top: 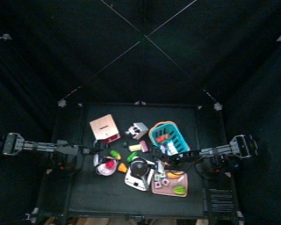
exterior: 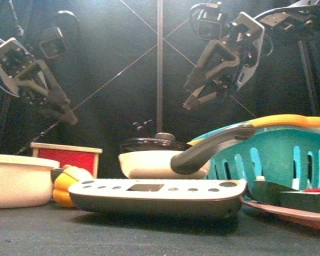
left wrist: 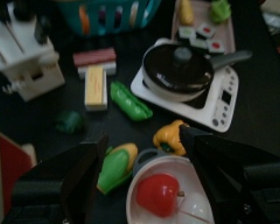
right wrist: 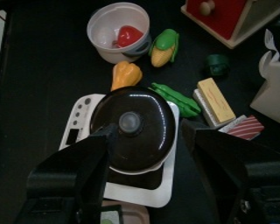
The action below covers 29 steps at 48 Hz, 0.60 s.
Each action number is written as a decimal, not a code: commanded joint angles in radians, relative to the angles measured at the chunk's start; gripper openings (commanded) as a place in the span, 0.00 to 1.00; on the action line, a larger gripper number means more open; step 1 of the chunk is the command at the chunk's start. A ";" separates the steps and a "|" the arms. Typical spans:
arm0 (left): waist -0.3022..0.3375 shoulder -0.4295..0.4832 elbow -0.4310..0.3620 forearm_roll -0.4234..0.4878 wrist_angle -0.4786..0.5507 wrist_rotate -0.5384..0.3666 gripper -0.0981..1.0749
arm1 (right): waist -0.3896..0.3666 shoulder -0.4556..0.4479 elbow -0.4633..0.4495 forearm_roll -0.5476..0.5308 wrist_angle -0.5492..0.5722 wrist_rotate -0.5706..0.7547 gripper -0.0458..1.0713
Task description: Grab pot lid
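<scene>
The pot lid [right wrist: 136, 131] is dark and round with a small knob, and it sits on a white pot [top: 137, 175] on a white stove toy [exterior: 156, 196]. My right gripper [right wrist: 150, 175] hangs open well above it, its jaws standing to either side of the lid in the right wrist view. In the front view the right gripper [exterior: 203, 92] is high over the lid [exterior: 155, 144]. My left gripper [left wrist: 145, 185] is open and empty, raised at the table's left above a white bowl [left wrist: 166, 188]. The pot lid [left wrist: 178, 66] also shows in the left wrist view.
A teal basket [exterior: 275, 157] stands right of the pot, and a red box [top: 104, 127] at the back left. The white bowl [right wrist: 119, 29] holds a red piece. Corn [right wrist: 166, 46], a yellow pepper [right wrist: 126, 75], a green pea pod [right wrist: 175, 98] and a pink tray [top: 172, 185] lie around the stove.
</scene>
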 commanded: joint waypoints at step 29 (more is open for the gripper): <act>-0.009 -0.242 0.101 0.127 -0.089 0.000 0.92 | 0.028 0.175 -0.124 -0.003 0.012 -0.003 0.87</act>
